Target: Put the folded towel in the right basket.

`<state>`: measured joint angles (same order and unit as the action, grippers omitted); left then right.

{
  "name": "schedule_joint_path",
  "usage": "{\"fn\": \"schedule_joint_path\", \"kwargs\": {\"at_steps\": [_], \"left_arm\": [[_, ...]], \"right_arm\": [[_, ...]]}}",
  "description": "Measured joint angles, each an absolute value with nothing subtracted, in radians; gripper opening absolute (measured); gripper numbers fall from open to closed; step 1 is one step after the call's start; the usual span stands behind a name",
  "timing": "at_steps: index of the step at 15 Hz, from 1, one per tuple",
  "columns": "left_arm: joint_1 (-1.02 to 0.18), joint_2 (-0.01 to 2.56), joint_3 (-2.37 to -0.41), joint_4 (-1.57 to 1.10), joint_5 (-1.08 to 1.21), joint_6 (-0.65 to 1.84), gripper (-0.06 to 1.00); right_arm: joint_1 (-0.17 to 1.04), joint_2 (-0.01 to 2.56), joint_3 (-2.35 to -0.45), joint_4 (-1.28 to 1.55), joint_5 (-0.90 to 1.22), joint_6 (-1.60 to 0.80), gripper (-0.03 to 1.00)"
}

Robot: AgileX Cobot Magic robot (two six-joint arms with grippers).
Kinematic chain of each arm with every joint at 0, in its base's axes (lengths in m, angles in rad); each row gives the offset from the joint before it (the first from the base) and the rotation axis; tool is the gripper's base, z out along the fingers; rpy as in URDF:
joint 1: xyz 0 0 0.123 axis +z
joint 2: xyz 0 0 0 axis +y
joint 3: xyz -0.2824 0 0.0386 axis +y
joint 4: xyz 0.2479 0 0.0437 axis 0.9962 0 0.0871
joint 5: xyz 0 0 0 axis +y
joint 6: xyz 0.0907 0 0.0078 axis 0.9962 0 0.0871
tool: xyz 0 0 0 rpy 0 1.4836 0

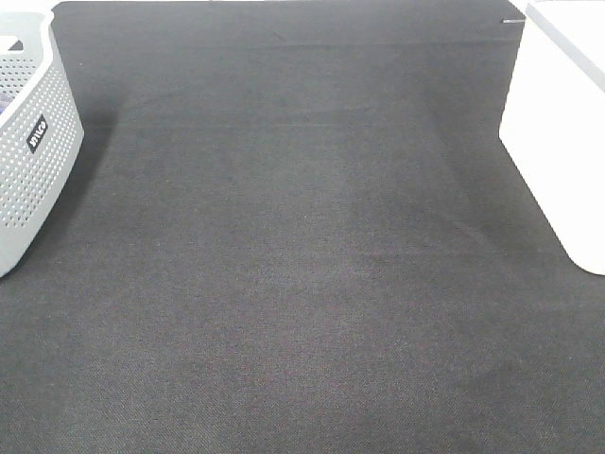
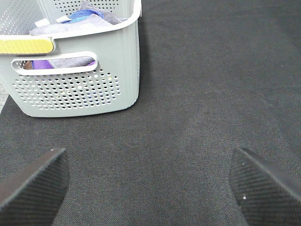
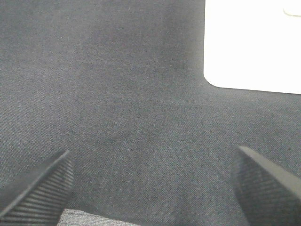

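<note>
Far left in ext. view: one grey perforated basket (image 1: 33, 156) w/ black label, standing upright on dark cloth table cover (image 1: 302, 284), partly cut off by frame edge. Seen closer in left wrist view (image 2: 75, 70): white rim, slot handle, yellow strip on near rim, mixed blue/purple/grey cloths (image 2: 84, 16) piled inside.

Folded towel: not visible in any view, so position, heading and long axis can't be told. No terracotta cloth seen among basket contents either.

Left gripper (image 2: 150, 188): spread wide, two black ribbed fingertips (image 2: 33, 183) at opposite frame corners, nothing between, nothing touched; hangs over bare cover near grey basket, well apart from its wall.

Middle of ext. view: bare dark cover only, faint fold lines across it.

Right gripper (image 3: 150, 188): also spread wide, two ribbed fingertips (image 3: 268, 183), empty, no contact w/ anything; over bare cover, near corner of white bin.

Far right: one right basket (image 1: 558, 123), plain white, smooth solid walls, rounded corner, long side running front to back along table edge; inside not visible. Same bin in right wrist view (image 3: 254, 42).

Count: 2 baskets, 2 grippers, 0 towels in view.
</note>
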<state>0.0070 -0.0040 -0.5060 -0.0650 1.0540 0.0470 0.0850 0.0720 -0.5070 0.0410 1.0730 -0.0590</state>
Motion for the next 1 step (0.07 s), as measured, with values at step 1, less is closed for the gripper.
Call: {"fn": "schedule_joint_path", "kwargs": {"at_steps": [1], "left_arm": [[0.007, -0.004, -0.506, -0.065, 1.054, 0.047, 0.87]], "right_arm": [[0.085, 0.072, -0.507, 0.041, 1.073, -0.059, 0.85]]}}
